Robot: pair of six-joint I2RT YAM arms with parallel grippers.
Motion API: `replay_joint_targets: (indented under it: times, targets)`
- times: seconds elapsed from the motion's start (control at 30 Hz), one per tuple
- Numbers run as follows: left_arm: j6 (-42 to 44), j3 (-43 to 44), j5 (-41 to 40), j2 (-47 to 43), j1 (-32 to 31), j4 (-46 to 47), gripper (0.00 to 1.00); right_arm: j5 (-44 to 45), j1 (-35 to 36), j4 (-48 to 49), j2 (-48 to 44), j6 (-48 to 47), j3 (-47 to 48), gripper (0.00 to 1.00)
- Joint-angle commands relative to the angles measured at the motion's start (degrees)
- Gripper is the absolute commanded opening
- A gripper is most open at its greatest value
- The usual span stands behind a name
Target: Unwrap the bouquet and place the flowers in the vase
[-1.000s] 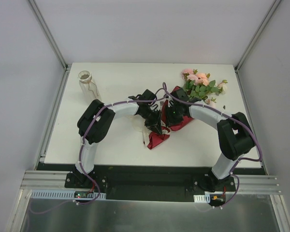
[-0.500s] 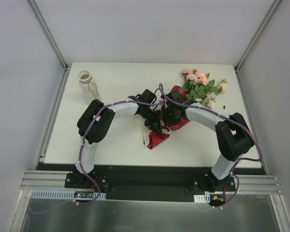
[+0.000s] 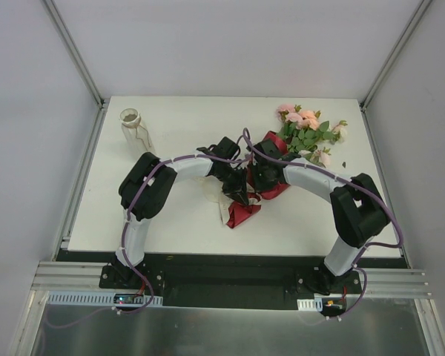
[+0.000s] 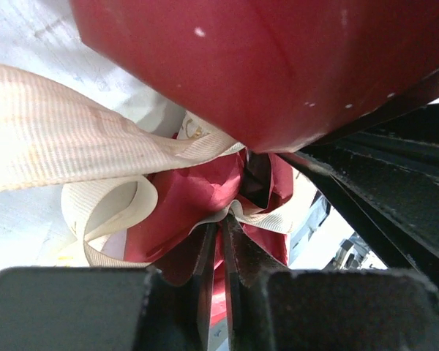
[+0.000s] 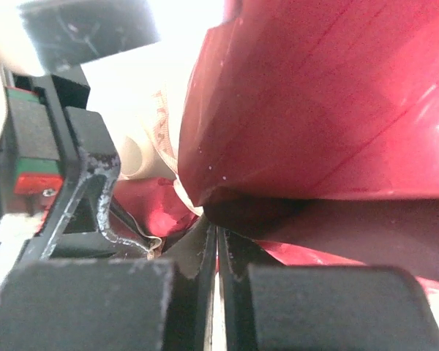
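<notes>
One vase [image 3: 133, 126] and one bouquet [image 3: 305, 133] are on the single worktop [image 3: 185, 119]. The bouquet has one dark red wrapping paper [image 3: 241, 213], one cream ribbon [image 4: 58, 131] and roughly six blooms - too small to count surely. Two arms - one left gripper [image 4: 221, 230], one right gripper [image 5: 216, 234].

Seen from above, the arms [image 3: 193, 167] cover the middle of the bouquet [image 3: 300, 137], stems included. Up close, blurred red paper [image 4: 278, 66] runs off the top edge (the ribbon [image 4: 73, 139] leaves at the left). Whether the right claw [image 5: 216, 232], pressed together, pinches any paper cannot be told.
</notes>
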Motion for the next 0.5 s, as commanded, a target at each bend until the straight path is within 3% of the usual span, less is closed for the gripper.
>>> replay_joint_targets:
  times: [0.0, 0.3, 0.47]
  targets:
    - [1.48, -0.14, -1.05, 2.84, -0.31, -1.64, 0.06, 8.33, 1.60, 1.83, -5.06, 1.07, 3.95, 0.01]
    - [1.74, 0.39, -1.05, 3.54, -0.22, -2.70, 0.06, 8.36, 1.60, 2.36, -10.08, 5.82, 4.57, 0.00]
    - [2.71, 0.39, -0.79, 2.05, -0.31, -2.79, 0.09, -0.96, 0.99, 1.65, -7.62, -2.17, 4.66, 0.00]
